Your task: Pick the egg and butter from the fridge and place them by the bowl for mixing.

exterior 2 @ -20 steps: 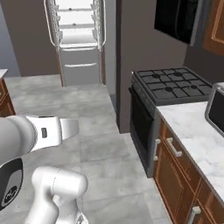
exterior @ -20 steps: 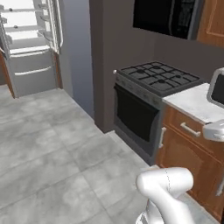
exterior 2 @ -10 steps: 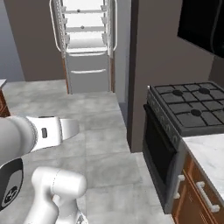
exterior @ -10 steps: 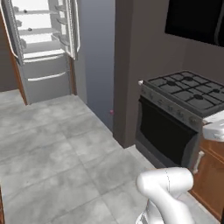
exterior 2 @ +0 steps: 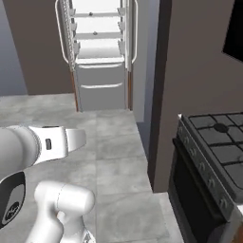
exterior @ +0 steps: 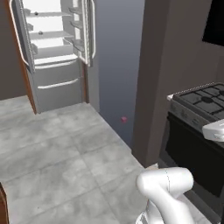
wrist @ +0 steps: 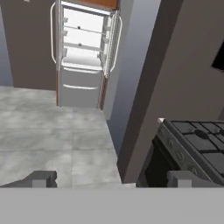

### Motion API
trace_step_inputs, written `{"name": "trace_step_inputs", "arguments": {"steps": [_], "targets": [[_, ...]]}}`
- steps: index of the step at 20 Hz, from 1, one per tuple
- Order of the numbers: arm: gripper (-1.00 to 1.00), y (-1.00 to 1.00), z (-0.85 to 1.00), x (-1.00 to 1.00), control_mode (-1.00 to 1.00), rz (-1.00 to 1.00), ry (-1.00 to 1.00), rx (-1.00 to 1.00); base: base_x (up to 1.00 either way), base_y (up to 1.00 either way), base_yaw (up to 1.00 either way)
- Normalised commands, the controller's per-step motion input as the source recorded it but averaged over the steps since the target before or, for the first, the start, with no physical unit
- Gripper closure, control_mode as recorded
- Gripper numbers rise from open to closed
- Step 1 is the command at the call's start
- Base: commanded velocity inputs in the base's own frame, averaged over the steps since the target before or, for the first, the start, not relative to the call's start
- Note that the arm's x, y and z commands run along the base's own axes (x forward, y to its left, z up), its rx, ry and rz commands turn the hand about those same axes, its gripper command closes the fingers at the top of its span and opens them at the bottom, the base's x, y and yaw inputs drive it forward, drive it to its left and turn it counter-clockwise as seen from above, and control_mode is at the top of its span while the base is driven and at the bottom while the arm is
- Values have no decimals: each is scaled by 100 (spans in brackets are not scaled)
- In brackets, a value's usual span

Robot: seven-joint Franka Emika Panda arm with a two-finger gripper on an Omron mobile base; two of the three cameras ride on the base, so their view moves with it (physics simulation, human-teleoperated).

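Note:
The fridge (exterior: 54, 52) stands at the far end of the floor with both upper doors swung open, showing white shelves and door bins; it also appears as the fridge (exterior 2: 99, 52) and the fridge (wrist: 83, 57). Small dark specks lie on its shelves, too small to tell apart as the egg or the butter. The bowl is out of view. My gripper (wrist: 113, 179) is open, far back from the fridge, with nothing between its fingertips (wrist: 43, 178).
A black gas stove (exterior: 201, 105) with oven door stands close on the right, also seen as the stove (exterior 2: 213, 137). A dark wall column (exterior 2: 190, 71) juts out between stove and fridge. Grey tiled floor (exterior: 57, 144) stretches toward the fridge.
The whole picture has shifted, so the base has moved: the fridge now sits nearer and more central, and the counter and wooden cabinets at the right have left the views. The gripper stays open.

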Motion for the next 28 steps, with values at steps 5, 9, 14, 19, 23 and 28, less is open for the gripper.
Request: {"name": "trace_step_inputs", "arguments": {"steps": [5,9,14,19,23,28], "targets": [[-100,0,0,0,100,0,0,0,100,50,6],[-100,0,0,0,100,0,0,0,100,49,6],[-100,0,0,0,100,0,0,0,100,45,6],[-100,0,0,0,100,0,0,0,100,37,6],[-100,0,0,0,100,0,0,0,100,34,7],[-100,0,0,0,100,0,0,0,100,18,8]]}}
